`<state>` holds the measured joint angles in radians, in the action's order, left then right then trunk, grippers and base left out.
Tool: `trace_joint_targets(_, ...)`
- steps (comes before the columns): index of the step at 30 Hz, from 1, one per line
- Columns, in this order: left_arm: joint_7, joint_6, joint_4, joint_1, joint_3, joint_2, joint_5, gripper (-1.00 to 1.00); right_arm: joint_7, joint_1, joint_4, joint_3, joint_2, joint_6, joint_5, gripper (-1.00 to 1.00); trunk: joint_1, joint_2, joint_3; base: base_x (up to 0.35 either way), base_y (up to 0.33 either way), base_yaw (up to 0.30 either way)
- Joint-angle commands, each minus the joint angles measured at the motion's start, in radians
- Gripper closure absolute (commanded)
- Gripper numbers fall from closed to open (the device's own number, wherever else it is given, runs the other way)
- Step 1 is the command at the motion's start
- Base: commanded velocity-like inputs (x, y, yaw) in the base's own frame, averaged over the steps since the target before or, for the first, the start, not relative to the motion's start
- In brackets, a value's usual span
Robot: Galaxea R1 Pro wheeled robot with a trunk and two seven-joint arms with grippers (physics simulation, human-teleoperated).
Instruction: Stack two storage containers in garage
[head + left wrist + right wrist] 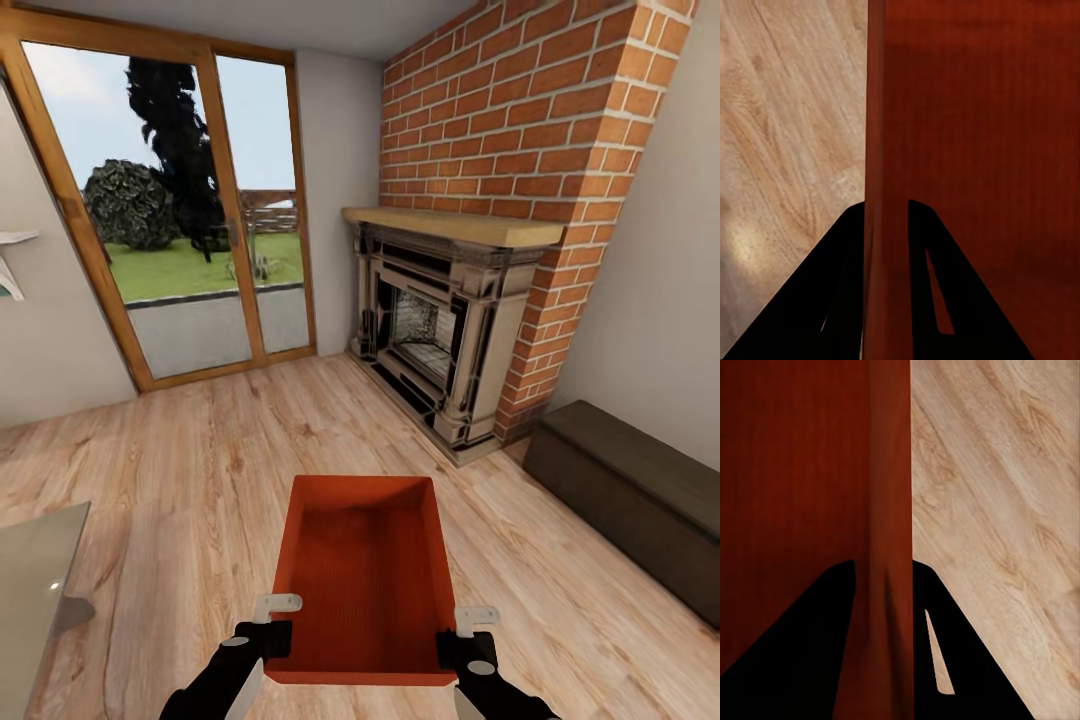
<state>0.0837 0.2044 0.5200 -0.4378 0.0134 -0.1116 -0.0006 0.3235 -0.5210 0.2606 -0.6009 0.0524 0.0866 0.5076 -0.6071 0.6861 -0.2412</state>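
Bright even daylight from glass doors point(190, 200); soft faint shadows; wide-angle stretch at edges; wrist views slightly soft.

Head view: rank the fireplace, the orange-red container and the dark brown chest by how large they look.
1. Fireplace, largest.
2. Orange-red container and dark brown chest look similar in area; the container is nearer the camera and the chest is cut by the picture's edge, so no ranking between them.

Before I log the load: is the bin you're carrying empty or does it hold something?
Empty. The head view looks straight into the storage container, upright and open-topped; its orange-red bottom is bare. The left gripper and right gripper clamp its side walls.
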Motion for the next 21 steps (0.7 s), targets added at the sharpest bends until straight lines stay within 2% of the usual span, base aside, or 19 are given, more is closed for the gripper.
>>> trace_joint_targets(1,0.008,0.006,0.008,-0.001,0.005,-0.001,0.001,1.0,0.037,-0.001,-0.009,-0.01,0.0,0.005,0.032,1.0,0.004,-0.006,0.002,0.0,0.0,0.0)
trace_joint_targets(17,0.008,0.006,0.008,-0.001,0.005,0.0,0.0,1.0,0.037,0.0,-0.009,-0.01,0.004,0.006,0.032,1.0,0.065,-0.118,0.052,0.0,0.0,0.001)
trace_joint_targets(21,0.008,0.006,0.009,-0.001,0.005,0.0,0.0,1.0,0.036,0.0,-0.009,-0.01,0.002,0.007,0.031,1.0,0.065,-0.118,0.052,0.0,0.0,0.175)
